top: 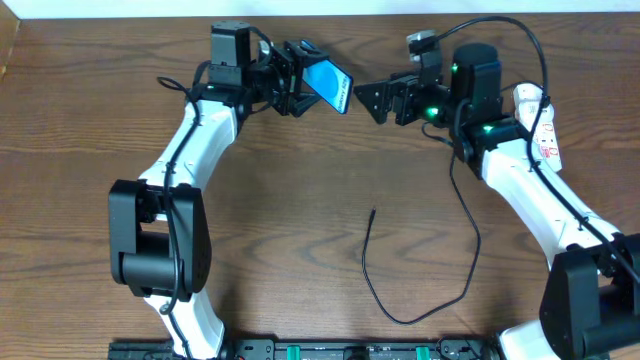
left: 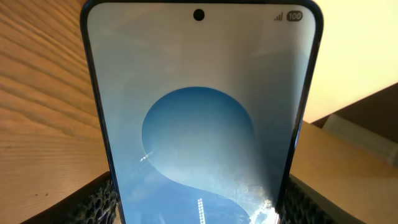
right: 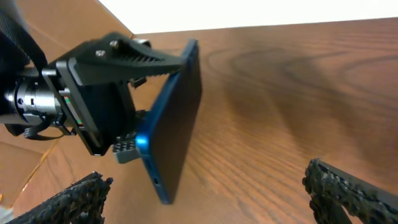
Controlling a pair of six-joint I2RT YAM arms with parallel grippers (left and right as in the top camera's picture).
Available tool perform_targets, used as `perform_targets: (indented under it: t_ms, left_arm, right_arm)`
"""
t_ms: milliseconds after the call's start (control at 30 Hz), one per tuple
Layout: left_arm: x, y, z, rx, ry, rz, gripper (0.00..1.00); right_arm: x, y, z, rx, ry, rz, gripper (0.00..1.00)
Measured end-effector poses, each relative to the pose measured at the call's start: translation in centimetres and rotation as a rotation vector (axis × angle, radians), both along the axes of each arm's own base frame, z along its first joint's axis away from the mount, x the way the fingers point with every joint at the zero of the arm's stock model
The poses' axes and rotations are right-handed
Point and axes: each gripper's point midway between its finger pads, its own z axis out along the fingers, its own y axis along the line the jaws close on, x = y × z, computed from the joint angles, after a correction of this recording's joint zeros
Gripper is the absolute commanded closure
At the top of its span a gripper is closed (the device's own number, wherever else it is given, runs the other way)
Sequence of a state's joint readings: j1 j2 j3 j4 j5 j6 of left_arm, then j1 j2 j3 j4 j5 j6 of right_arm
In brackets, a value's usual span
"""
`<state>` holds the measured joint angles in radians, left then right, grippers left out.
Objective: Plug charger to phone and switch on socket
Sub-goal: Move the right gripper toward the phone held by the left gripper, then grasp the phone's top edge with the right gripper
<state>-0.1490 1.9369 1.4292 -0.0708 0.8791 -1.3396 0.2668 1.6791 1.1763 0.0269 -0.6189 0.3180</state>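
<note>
My left gripper [top: 298,90] is shut on the phone [top: 331,85] and holds it tilted above the table at the back, with its blue screen facing up. In the left wrist view the phone [left: 199,112] fills the frame between the jaws [left: 199,210]. My right gripper [top: 368,100] is open and empty, just right of the phone's free end. In the right wrist view the phone [right: 180,118] shows edge-on, its port end nearest my open fingers [right: 211,202]. The charger cable [top: 400,318] lies looped on the table, with its tip [top: 373,212] free. The socket [top: 546,125] lies at the right, partly behind my right arm.
The cable's far end runs up behind my right arm [top: 520,180] and is hidden. The left arm [top: 190,150] stretches along the left side. The table's back edge [top: 380,12] is close behind both grippers.
</note>
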Motion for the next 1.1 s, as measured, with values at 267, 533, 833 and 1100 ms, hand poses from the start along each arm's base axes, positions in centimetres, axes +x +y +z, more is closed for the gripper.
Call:
perform_targets:
  t_ms: [267,533,833,1100]
  left_arm:
    - [-0.5,-1.8,-0.3,0.003,0.034,0.005,0.93]
    - [-1.2,-3.3,-0.3,-0.009,0.066,-0.005,0.93]
    - [-2.2,-5.3,-0.3,-0.012,0.079,-0.038,0.93]
    - [-2.5,-5.8,-0.3,-0.022,0.100,-0.040,0.93]
  right_arm:
    - [-0.5,0.6,-0.5,-0.023,0.009,0.015,0.01]
    - [-0.4,0.0,-1.4,-0.073,0.011,-0.005,0.01]
    - [-0.7,1.2,-2.0,-0.119,0.002,-0.020,0.08]
    - [-0.7,1.5,-2.5,-0.161,0.000,-0.057,0.15]
